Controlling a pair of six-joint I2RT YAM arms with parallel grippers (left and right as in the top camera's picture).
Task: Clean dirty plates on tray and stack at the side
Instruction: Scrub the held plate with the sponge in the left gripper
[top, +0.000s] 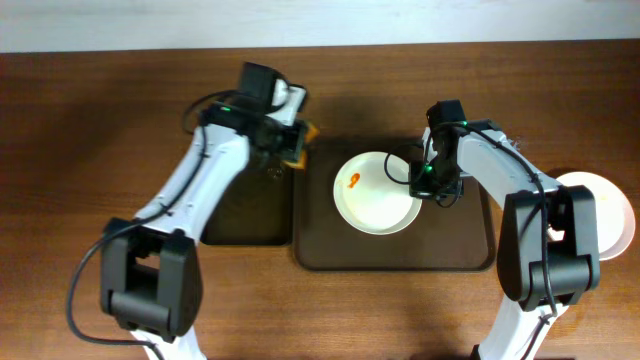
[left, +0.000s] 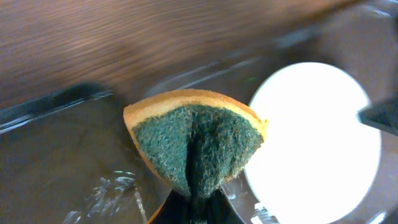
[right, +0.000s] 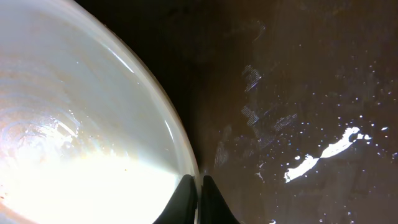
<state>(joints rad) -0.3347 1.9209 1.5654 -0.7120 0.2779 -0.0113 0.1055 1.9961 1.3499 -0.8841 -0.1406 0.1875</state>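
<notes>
A white plate (top: 375, 200) with an orange smear (top: 353, 180) lies on the dark brown tray (top: 470, 255). My right gripper (top: 424, 182) is shut on the plate's right rim; the right wrist view shows the fingers (right: 199, 186) pinching the rim of the plate (right: 74, 124). My left gripper (top: 291, 140) is shut on a sponge (top: 300, 135) with a green scrub face and yellow back, held above the tray's upper left corner. The left wrist view shows the sponge (left: 196, 140) folded between the jaws, with the plate (left: 317, 137) to its right.
A clean white plate (top: 605, 210) sits on the wooden table at the far right, partly under my right arm. A second dark tray (top: 245, 210) lies left of the main one. Water drops (right: 323, 152) spot the tray surface.
</notes>
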